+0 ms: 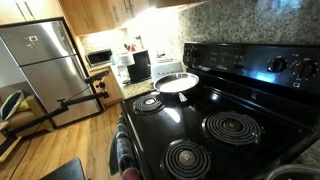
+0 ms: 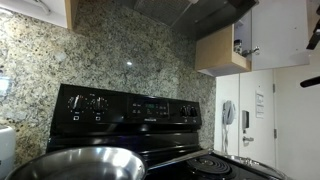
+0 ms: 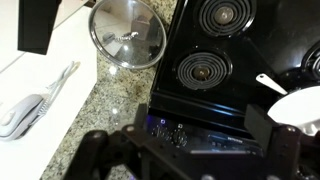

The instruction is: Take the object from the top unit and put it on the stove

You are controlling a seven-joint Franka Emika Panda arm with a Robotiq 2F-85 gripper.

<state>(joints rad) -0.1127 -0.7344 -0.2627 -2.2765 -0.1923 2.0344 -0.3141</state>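
Observation:
The stove (image 1: 205, 105) is a glossy black range with four ringed burners and a raised back panel with knobs (image 2: 130, 105). In the wrist view I look straight down on the stove (image 3: 215, 75) and its lit panel. My gripper (image 3: 185, 140) hangs above that back panel, its dark fingers (image 3: 268, 128) spread wide with nothing between them, so it is open. A wooden wall cupboard (image 2: 222, 48) hangs high beside the stove. A small object and the inside of the top unit can be made out in an exterior view.
A steel pan (image 1: 177, 82) sits on a rear burner and fills the foreground (image 2: 75, 163) in an exterior view. A glass lid (image 3: 127, 33) lies on the granite counter (image 3: 110, 110), with a corded phone handset (image 3: 35, 100) further left. A fridge (image 1: 40, 60) stands across the room.

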